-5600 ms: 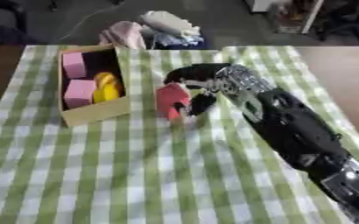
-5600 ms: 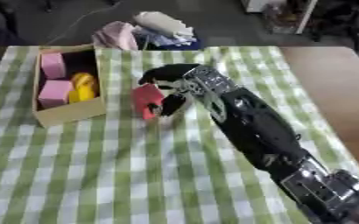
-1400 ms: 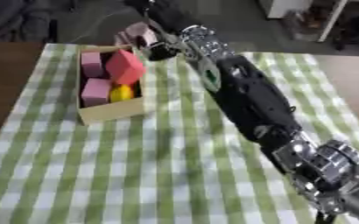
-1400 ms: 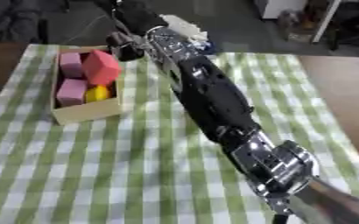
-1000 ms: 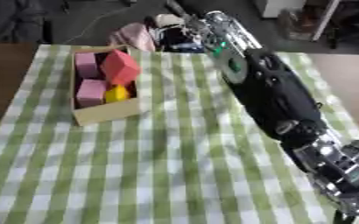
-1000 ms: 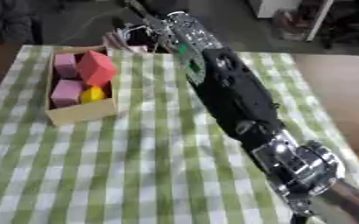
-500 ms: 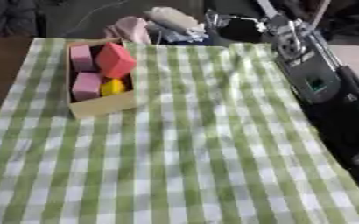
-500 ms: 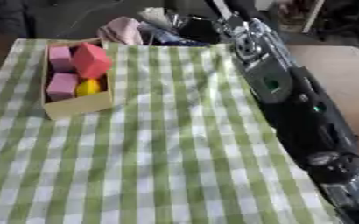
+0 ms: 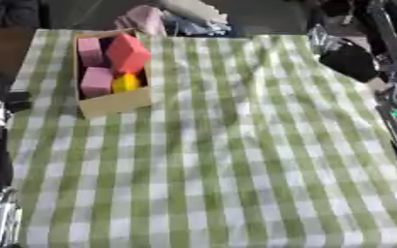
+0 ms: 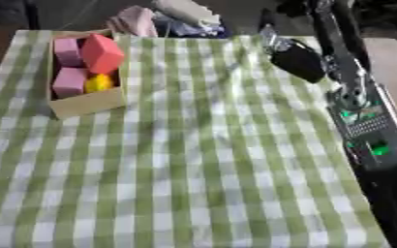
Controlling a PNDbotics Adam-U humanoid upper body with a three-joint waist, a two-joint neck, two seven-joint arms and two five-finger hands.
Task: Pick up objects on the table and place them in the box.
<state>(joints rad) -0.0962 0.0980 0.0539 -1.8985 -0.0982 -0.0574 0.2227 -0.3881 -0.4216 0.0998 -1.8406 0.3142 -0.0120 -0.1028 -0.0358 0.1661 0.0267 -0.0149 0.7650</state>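
Green-and-white checked cloth [image 9: 219, 160] across the whole worktop, bare of loose objects in the middle and lower frame. Right arm [image 10: 354, 111] down the right edge, its robot hand [image 10: 297, 59] dark and blurred at upper right, well apart from the box, fingers impossible to tell as wide or narrow. Cardboard box [image 9: 117, 100] at upper left, long axis running up the frame, holding pink blocks [image 9: 95, 81], a red block [image 9: 127, 52] and a yellow piece [image 9: 126, 82]; left robot hand at the far left edge.
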